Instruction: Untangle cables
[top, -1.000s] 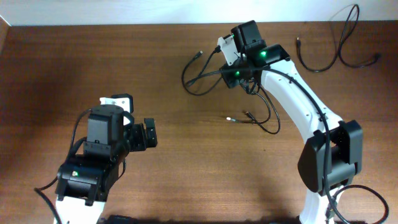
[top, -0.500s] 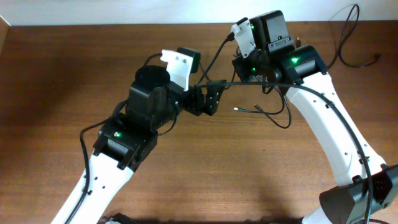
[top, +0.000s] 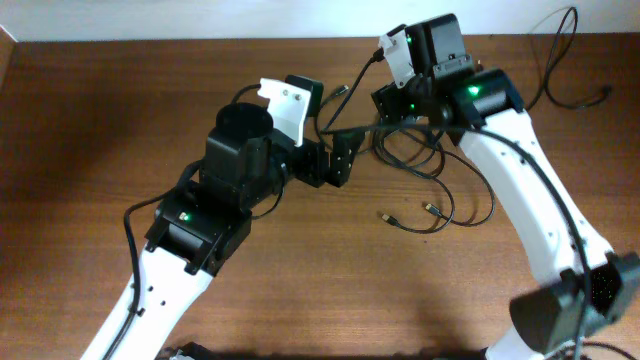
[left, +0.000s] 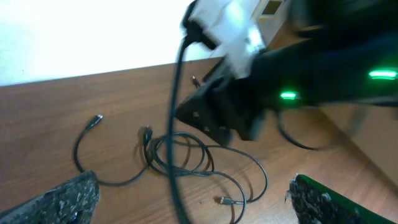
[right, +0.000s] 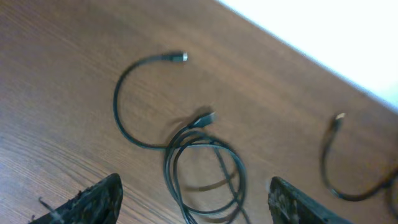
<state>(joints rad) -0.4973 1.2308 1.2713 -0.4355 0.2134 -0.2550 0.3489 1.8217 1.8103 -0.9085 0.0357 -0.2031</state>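
Sprawling loosely on the wooden surface (top: 80, 120), the cables (top: 420, 170) stretch from far centre toward near right, two plug ends (top: 385, 215) pointing left; the left jaws stand wide open and the right jaws part open, both empty.

No text, label, brand, number or sign can be read on the left arm (top: 190, 225), right arm (top: 530, 200) or desk (top: 80, 120).
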